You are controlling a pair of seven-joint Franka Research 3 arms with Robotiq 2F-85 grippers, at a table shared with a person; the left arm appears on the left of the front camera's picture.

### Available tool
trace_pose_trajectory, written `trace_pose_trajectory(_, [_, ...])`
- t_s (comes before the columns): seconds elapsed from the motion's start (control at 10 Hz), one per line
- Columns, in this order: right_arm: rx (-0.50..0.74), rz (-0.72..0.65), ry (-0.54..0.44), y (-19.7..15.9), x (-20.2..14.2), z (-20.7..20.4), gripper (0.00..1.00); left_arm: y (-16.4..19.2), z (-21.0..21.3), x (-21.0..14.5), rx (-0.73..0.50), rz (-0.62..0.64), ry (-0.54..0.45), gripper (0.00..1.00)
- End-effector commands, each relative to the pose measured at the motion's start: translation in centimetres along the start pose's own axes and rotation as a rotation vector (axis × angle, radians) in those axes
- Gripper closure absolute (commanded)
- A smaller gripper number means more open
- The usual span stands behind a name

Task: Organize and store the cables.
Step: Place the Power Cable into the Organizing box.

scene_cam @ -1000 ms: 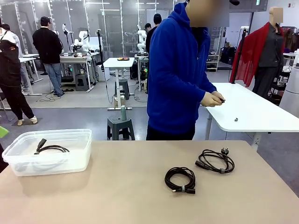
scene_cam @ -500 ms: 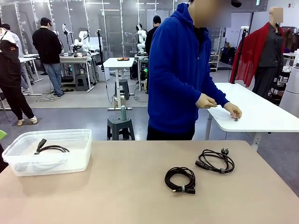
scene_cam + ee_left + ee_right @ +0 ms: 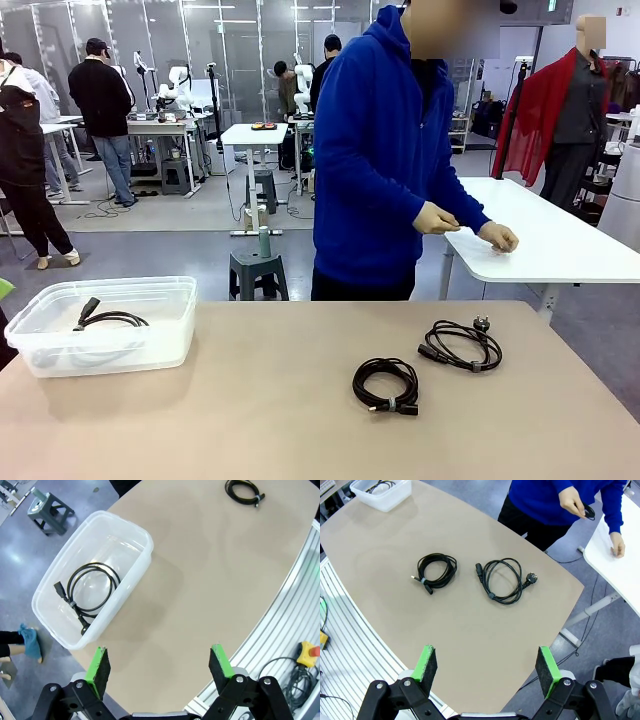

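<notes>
Well, we are holding our left gripper (image 3: 158,652) spread wide high over the table (image 3: 250,430), and nothing is sitting between its green pads. Our right gripper (image 3: 486,655) is hanging wide apart too, and it is holding nothing. We are looking for the cables, and we are finding three of them. One coil (image 3: 90,592) is already lying inside the clear box (image 3: 165,283) at the left end of the table. The middle coil (image 3: 385,383) is lying flat on the bare table, well apart from the box. The coil with the round plug (image 3: 462,343) is lying just beside it, nearer the far right edge, and the two are not touching. We are guessing these cords are light and bendy, so they are not going to break if we squeeze them. They are also floppy, so the loops may be sagging or sliding open when we lift. A small tie seems to be holding each bundle together, and we are thinking that is the best spot to pinch, because all the loops are meeting there. Grabbing one loose strand may let the rest dangle and catch on the rim of the box. The hard plug ends are chunky, but holding a coil by one could let it come undone. The black skin looks smooth, so we are planning on a firm squeeze across the whole bunch.
</notes>
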State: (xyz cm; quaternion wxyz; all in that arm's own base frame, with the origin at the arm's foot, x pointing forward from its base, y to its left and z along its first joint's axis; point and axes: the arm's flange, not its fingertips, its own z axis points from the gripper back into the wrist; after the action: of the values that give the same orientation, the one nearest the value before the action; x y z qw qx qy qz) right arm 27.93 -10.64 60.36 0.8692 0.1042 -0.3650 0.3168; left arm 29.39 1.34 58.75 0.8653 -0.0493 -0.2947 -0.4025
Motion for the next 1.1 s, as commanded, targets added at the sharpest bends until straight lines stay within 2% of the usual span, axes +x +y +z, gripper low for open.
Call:
trace_pose_trajectory(0.0, [0.001, -0.002, -0.001, -0.06, -0.08, 0.0, 0.0, -0.08, -0.06, 0.04, -0.005, -0.003, 0.002, 0.0])
trace_pose_trajectory(1.0, [0.001, -0.002, -0.001, -0.06, -0.08, 0.0, 0.0, -0.08, -0.06, 0.04, -0.005, -0.003, 0.002, 0.0])
